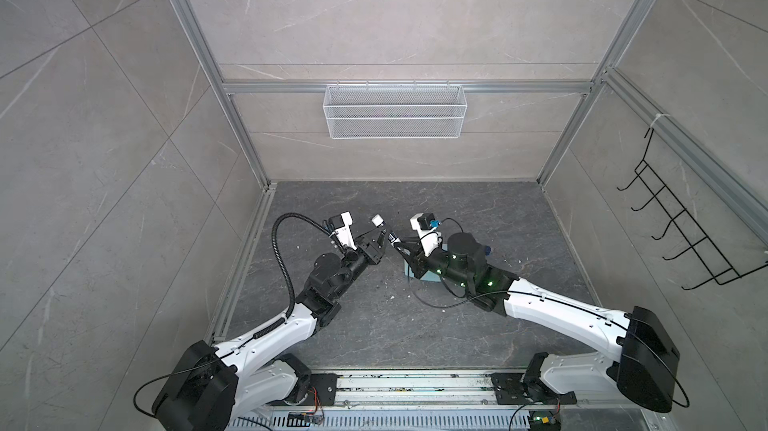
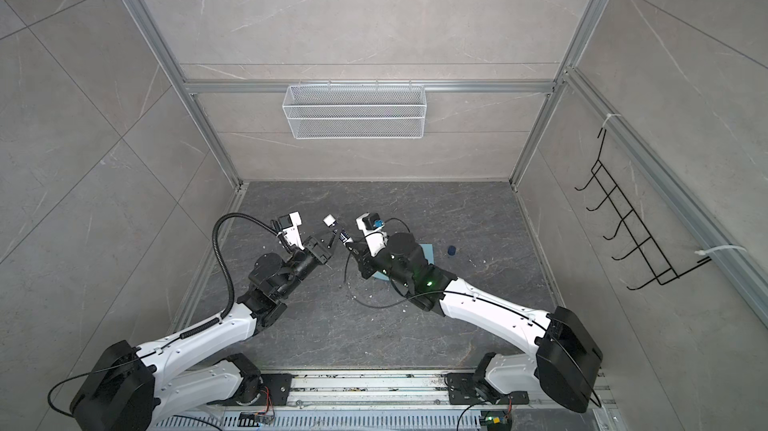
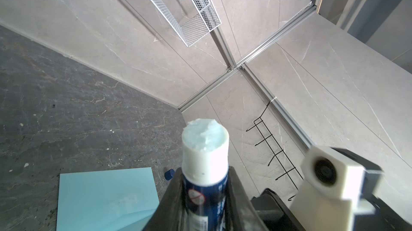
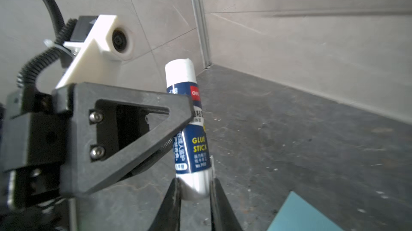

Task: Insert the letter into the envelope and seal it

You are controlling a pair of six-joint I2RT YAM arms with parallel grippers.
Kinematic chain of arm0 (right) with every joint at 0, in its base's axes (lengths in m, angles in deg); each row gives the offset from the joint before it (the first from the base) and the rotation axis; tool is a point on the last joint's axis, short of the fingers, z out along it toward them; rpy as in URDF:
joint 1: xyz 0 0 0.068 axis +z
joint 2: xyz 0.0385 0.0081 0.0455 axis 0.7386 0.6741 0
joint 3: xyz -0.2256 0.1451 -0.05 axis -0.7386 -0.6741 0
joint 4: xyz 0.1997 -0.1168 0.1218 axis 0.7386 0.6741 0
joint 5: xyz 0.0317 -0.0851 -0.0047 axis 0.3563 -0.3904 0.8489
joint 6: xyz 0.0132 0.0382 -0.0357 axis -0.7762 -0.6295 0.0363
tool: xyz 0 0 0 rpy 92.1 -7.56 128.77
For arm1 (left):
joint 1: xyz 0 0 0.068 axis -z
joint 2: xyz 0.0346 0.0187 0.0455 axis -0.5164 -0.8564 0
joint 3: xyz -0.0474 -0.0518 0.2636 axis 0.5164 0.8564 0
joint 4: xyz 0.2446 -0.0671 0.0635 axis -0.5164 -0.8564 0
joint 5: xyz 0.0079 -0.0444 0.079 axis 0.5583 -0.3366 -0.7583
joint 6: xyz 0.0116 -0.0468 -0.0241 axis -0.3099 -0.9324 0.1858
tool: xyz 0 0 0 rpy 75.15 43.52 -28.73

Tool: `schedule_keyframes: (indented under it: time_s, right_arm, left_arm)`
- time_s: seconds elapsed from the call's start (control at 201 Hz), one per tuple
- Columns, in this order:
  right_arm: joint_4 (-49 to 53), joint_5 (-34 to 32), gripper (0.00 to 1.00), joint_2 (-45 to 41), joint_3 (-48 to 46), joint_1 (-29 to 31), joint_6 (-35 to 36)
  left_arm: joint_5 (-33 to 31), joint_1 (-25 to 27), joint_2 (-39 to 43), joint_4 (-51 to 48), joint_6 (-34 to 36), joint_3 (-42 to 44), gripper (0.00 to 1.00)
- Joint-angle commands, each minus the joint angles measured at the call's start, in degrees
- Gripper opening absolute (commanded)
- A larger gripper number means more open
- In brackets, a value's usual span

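A glue stick is held tilted above the middle of the table, its cap off and pale glue showing at the top. My left gripper is shut on its dark blue body. My right gripper is shut on its white bottom end. The light blue envelope lies flat on the table, mostly under my right arm. The letter is out of view.
A small dark blue cap lies on the table right of the envelope. A white mesh basket hangs on the back wall. A black wire hook rack hangs on the right wall. White crumbs dot the dark table.
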Motion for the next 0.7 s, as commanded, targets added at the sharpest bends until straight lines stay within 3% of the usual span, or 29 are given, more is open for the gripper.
schedule_keyframes:
  time_s: [0.0,0.154,0.319,0.513,0.697]
  right_arm:
    - [-8.14,16.06,0.12,1.59,-0.39,-6.19,-14.91]
    - [-17.78,24.62,0.12,5.96,-1.09,-9.74,-24.69]
    - [-14.18,24.26,0.17,5.87,-0.75,-9.89,-21.14]
    - [-5.88,13.46,0.27,-3.19,-4.48,-9.47,-10.92]
    - [5.46,-1.24,0.54,-10.2,-4.58,-3.72,3.24]
  left_arm:
    - [10.7,1.02,0.03,8.92,4.32,0.11,0.0]
    - [11.55,0.99,-0.19,9.37,5.05,-0.1,0.0]
    - [9.81,1.02,0.2,7.54,4.63,-0.36,0.0]
    - [6.7,1.03,1.12,4.13,4.25,-0.52,0.0]
    - [4.64,1.03,2.0,2.07,3.98,-0.52,0.0]
